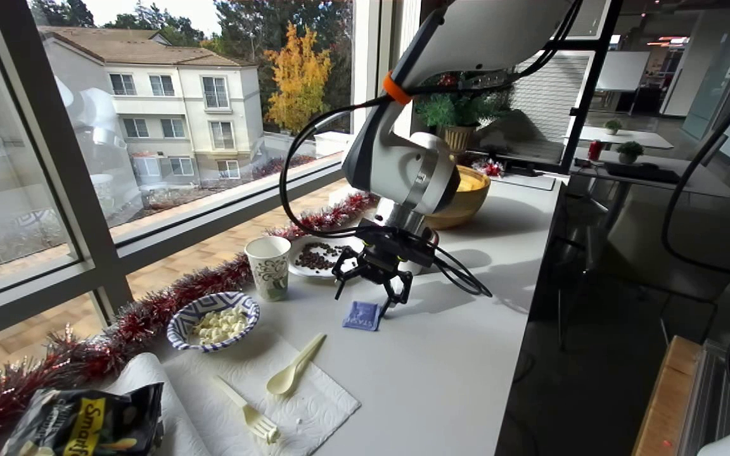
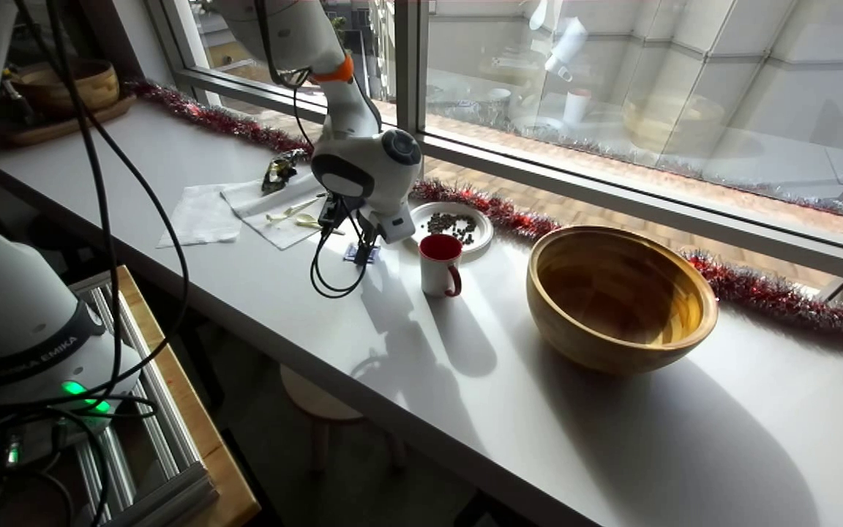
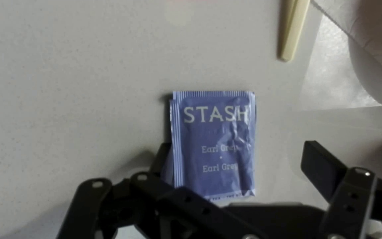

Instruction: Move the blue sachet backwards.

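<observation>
gripper [image 1: 361, 305]: points down, low at the counter [image 1: 441, 380], fingers [image 3: 322, 166] spread wide, holding nothing
blue sachet [image 3: 214, 142]: lies on the counter between the fingers, STASH / Earl Grey print facing up, a bit wrinkled
finger gaps: one tip right at the blue sachet's long edge, can't tell if touching; opposite tip clearly apart from it
spoon [image 1: 284, 381]: pale, scoop end on the paper towel [image 1: 333, 411], handle runs past towel edge, its end near the blue sachet
fork [image 1: 257, 421]: pale, same towel, near spoon, white bits at the tines
patterned bowl [image 1: 178, 326]: blue and white, pale pieces inside, near spoon
plate [image 2: 481, 233]: white, small dark bits on it, by the tinsel [image 1: 181, 294]
paper cup [image 1: 270, 272]: upright, leafy print, between patterned bowl and plate
mug [image 2: 432, 277]: upright, white outside, red inside, red handle, just beside plate
wooden bowl [image 2: 612, 351]: big, upright, well apart from the blue sachet
snack bag [image 1: 86, 424]: black, yellow band, next to towel, cut off by the frame in an exterior view
</observation>
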Robot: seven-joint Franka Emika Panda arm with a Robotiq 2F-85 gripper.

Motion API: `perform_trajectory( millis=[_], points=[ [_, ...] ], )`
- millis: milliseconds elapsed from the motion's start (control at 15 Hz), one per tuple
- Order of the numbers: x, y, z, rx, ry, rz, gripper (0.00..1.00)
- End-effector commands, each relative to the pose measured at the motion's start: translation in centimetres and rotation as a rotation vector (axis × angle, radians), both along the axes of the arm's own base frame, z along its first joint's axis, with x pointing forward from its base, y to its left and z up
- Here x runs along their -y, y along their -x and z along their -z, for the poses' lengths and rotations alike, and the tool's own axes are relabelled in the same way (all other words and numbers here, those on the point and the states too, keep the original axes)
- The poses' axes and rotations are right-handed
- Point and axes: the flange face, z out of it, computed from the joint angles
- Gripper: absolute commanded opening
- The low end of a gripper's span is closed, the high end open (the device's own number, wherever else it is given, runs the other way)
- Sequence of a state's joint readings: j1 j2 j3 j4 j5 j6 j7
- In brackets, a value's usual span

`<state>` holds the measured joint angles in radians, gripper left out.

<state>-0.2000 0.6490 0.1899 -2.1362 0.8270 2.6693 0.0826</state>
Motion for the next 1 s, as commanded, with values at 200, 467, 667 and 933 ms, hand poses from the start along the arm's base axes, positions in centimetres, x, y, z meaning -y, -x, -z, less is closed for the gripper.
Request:
perform_trajectory(
  millis=[200,467,667,933],
  points=[
    [-2.9,-3.2,1.3,0.037,-0.054,0.041,1.0],
    [-2.9,-2.2,0.7,0.006,0.012,0.052,1.0],
    [-2.2,-0.7,-0.5,-0.018,0.066,0.079,1.0],
    [-1.6,2.8,-2.6,0.004,0.15,0.04,1.0]
  ],
)
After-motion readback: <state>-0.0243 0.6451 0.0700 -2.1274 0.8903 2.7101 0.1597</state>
